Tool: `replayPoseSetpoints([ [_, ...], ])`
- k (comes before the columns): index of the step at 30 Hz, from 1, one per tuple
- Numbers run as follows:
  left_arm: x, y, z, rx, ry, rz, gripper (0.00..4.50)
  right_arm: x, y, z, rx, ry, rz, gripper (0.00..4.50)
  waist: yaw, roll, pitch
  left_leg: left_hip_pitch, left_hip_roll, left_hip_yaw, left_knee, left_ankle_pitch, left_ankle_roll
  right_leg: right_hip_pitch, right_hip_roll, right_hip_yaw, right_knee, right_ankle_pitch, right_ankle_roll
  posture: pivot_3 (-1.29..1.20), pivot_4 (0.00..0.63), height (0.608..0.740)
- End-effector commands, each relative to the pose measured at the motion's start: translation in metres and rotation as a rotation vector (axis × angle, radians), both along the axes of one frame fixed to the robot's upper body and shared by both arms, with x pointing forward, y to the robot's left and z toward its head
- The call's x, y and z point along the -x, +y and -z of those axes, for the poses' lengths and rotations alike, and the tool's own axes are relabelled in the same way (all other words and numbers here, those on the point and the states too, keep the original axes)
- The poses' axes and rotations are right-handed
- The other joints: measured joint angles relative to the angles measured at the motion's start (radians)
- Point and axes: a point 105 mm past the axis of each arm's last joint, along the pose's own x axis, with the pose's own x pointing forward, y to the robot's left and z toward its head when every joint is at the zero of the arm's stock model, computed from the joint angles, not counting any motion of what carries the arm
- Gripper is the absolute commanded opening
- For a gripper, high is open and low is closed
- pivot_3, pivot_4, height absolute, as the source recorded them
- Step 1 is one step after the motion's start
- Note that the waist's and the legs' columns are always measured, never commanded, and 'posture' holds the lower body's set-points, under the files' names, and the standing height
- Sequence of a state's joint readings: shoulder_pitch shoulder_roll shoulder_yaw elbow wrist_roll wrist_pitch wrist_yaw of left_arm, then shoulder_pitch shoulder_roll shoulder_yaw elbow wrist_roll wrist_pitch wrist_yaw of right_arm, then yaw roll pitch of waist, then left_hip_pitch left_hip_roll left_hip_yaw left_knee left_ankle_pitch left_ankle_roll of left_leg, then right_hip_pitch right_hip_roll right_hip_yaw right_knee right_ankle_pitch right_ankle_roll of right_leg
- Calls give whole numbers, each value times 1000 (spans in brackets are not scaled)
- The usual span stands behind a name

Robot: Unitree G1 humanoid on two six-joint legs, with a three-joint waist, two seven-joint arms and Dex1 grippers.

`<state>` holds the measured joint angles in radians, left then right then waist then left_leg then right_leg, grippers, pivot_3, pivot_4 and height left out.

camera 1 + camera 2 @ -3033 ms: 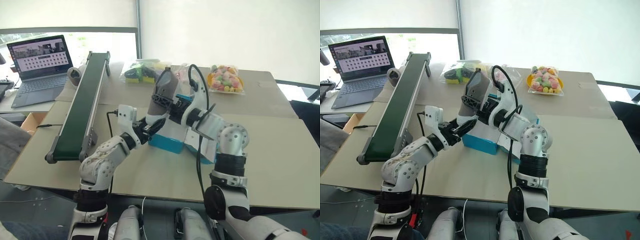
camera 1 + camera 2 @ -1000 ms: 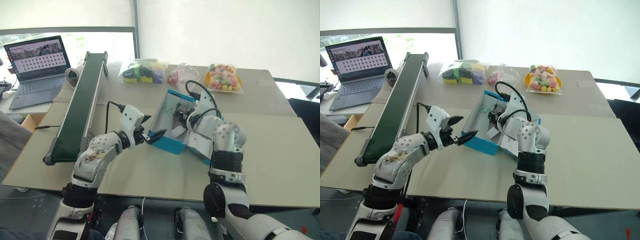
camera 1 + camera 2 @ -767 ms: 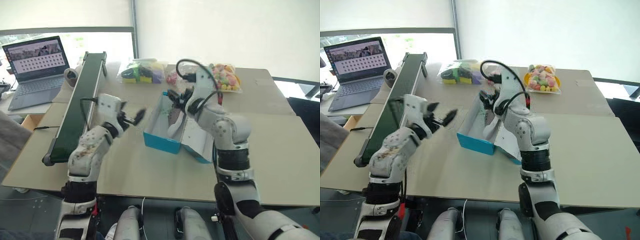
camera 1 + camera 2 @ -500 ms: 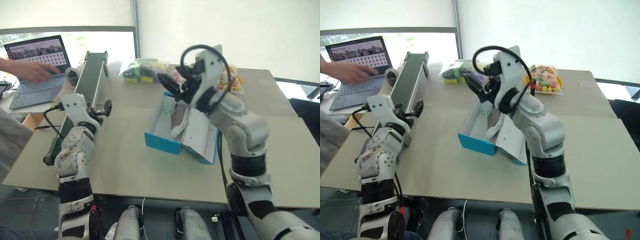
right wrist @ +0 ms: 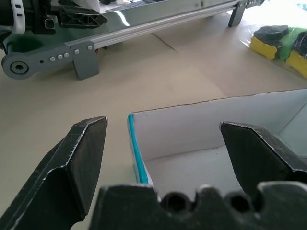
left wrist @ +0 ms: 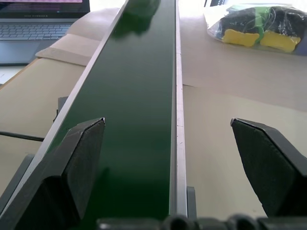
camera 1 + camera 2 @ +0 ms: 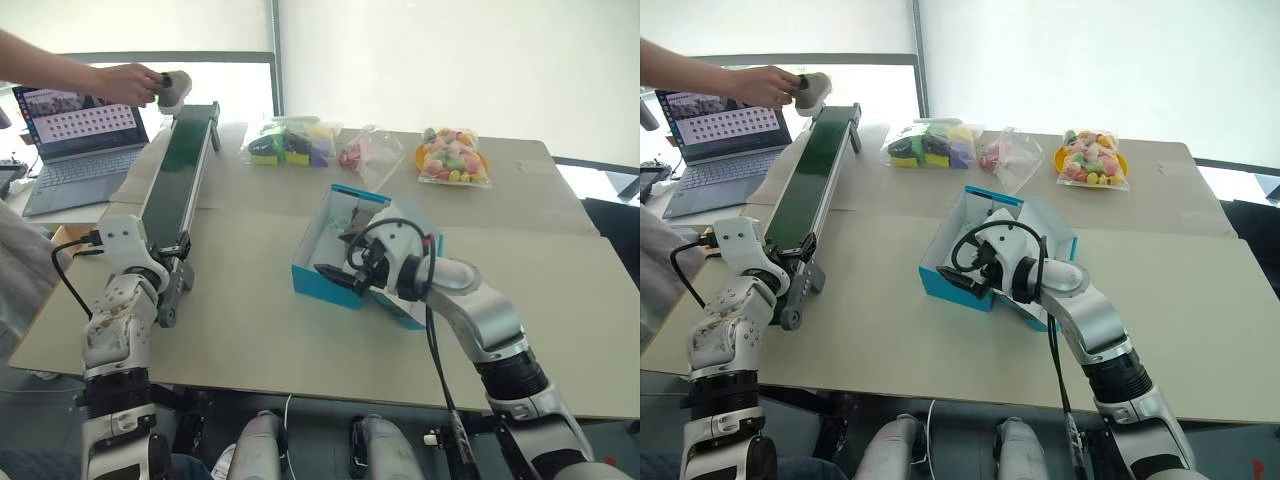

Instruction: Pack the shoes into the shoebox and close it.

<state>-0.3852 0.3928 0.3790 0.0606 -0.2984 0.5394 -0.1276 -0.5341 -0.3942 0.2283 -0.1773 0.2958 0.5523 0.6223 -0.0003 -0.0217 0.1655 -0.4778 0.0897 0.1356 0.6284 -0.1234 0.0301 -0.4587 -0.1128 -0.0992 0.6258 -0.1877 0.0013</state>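
Observation:
The turquoise shoebox [image 7: 318,281] stands open in the middle of the table, its lid folded out to the right. My right gripper [image 5: 163,122] is open at the box's near left corner, one finger outside the wall and one over the white inside. My right hand hides much of the box's inside. A person's hand holds one grey shoe [image 7: 176,88] above the far end of the green conveyor belt [image 7: 180,180]. My left gripper [image 6: 167,121] is open and empty at the belt's near end, pointing along it.
A laptop [image 7: 75,130] sits at the far left beside the belt. Clear bags of colourful items [image 7: 290,143] and a yellow bowl of sweets [image 7: 452,158] line the table's far side. Bare tabletop lies between the belt and the box.
My right hand came down from above the box to its near left corner and opened wider. My left arm swung left to the belt's near end. The person's hand lifted the shoe over the belt.

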Motion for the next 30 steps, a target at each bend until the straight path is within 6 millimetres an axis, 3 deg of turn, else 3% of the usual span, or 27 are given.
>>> replayPoseSetpoints([
  [1, 1, 3, -6, -25, -9, -7, 4500, 6, 7, -16, -21, -72, -15, 4453, 1, 0, 0, 0, 0, 0, 0, 0, 0, 0, 0, 0, 0, 0, 0, 0, 150, 716],
  [15, 0, 0, -4, -31, 7, 10, 4500, 8, 10, -13, -21, -59, 5, 4453, 9, 0, 0, 0, 0, 0, 0, 0, 0, 0, 0, 0, 0, 0, 0, 0, 150, 716],
  [30, 5, 32, 6, -69, 35, -77, 4500, 5, 9, -16, -44, -46, 34, 4453, 10, 0, 0, 0, 0, 0, 0, 0, 0, 0, 0, 0, 0, 0, 0, 0, 150, 716],
])
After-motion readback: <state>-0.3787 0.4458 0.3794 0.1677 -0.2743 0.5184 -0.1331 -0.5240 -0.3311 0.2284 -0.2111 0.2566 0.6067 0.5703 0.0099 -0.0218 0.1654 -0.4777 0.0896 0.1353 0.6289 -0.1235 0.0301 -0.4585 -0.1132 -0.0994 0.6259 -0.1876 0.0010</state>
